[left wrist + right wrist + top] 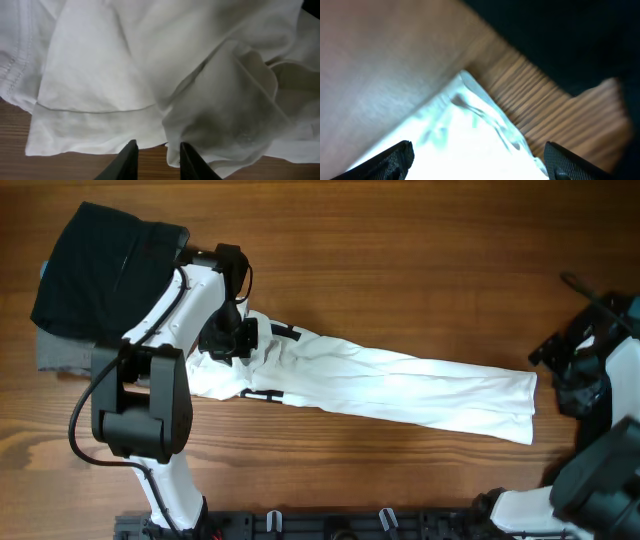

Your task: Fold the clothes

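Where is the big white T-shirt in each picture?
Overhead: the white T-shirt lies stretched out long across the middle of the wooden table.
Left wrist: it fills almost the whole picture, all crumpled.
Right wrist: only a blurry corner of it shows, at the bottom middle.
Shared landmark: the wooden table shows beside the shirt's edge in every view.

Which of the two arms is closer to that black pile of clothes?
Left. The left gripper hangs over the shirt end beside the black pile; the right gripper is at the shirt's far end.
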Action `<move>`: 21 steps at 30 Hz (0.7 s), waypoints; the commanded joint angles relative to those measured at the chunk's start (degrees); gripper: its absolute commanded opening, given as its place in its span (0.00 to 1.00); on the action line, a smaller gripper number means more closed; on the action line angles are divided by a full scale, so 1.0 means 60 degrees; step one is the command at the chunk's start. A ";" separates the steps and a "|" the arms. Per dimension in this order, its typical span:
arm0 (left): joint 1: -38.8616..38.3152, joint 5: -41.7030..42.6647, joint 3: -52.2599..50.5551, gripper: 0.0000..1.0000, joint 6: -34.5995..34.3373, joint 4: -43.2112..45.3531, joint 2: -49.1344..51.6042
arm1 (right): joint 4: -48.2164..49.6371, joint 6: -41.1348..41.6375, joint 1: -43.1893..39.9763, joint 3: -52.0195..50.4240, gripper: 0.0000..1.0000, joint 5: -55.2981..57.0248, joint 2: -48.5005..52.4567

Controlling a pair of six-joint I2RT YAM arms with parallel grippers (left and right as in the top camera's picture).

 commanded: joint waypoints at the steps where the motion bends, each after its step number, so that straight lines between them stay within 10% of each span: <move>1: 0.0015 -0.0091 0.0051 0.29 -0.0055 0.0058 -0.0270 | 0.0044 -0.0641 -0.0124 -0.0528 0.92 -0.1115 0.0845; 9: 0.0022 0.0204 0.0608 0.31 -0.0055 0.0055 -0.0867 | 0.1122 -0.0186 -0.0117 -0.1366 0.93 -0.0940 0.1789; 11: 0.0022 0.0197 0.0809 0.33 -0.0055 0.0073 -0.1235 | 0.1311 -0.0186 -0.0113 -0.1708 0.80 -0.0947 0.1843; 13: 0.0025 0.0197 0.0896 0.38 -0.0055 0.0168 -0.1643 | 0.1344 -0.0240 -0.0113 -0.1858 0.33 -0.1016 0.1843; 15: 0.0025 0.0193 0.0907 0.42 -0.0051 0.0277 -0.2029 | 0.1228 -0.0488 -0.0117 -0.1810 0.07 -0.1056 0.1781; 21: 0.0025 0.0193 0.0907 0.54 -0.0051 0.0597 -0.2889 | 0.0197 -0.0313 -0.0124 -0.0656 0.04 -0.0736 0.0390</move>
